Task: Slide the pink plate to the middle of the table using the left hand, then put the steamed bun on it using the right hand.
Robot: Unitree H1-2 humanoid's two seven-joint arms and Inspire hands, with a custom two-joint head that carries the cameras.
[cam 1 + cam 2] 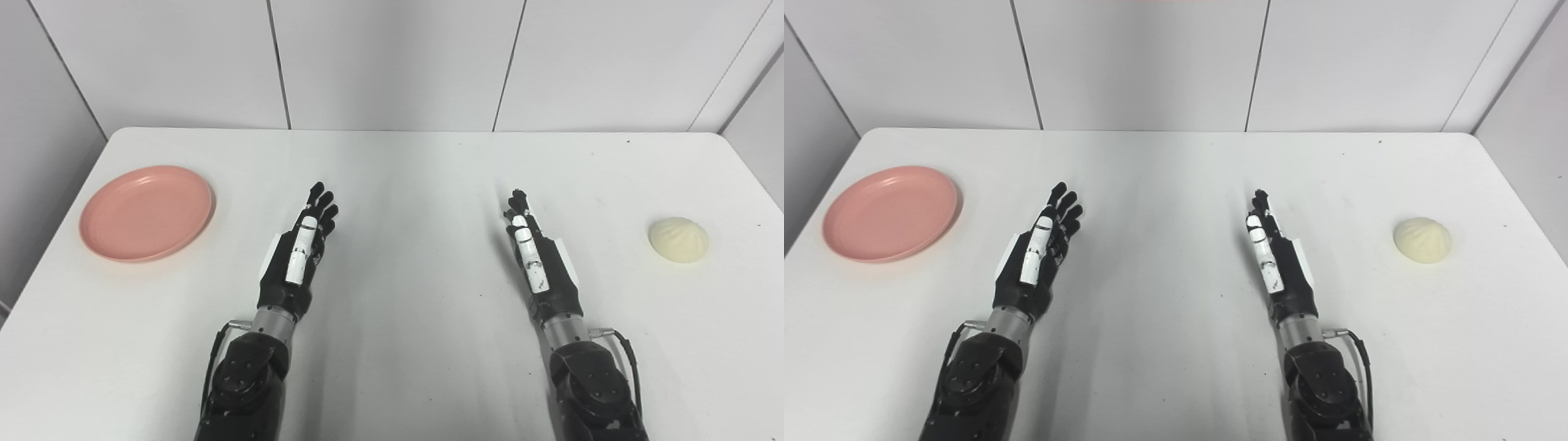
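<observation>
Both arms are reaching out over the white table [392,367] with nothing in either of them. The left hand [300,251] is hovering with its fingers stretched forward and held fairly close together, gripping nothing; the right hand [536,257] is doing the same, edge-on, fingers straight and empty. The pink plate [147,212] is sitting near the table's left edge, well apart from the left hand. The steamed bun [678,239] is lying near the right edge, well apart from the right hand.

It looks to me as if nothing is underway yet, so the slide is the step in hand. To do it well, I would say the left hand should be swinging out beyond the plate's far-left rim, setting its fingers against that rim or flat on the dish, and pushing steadily towards the middle. Pressing low matters, since a shallow plate could tip or skid off line.
</observation>
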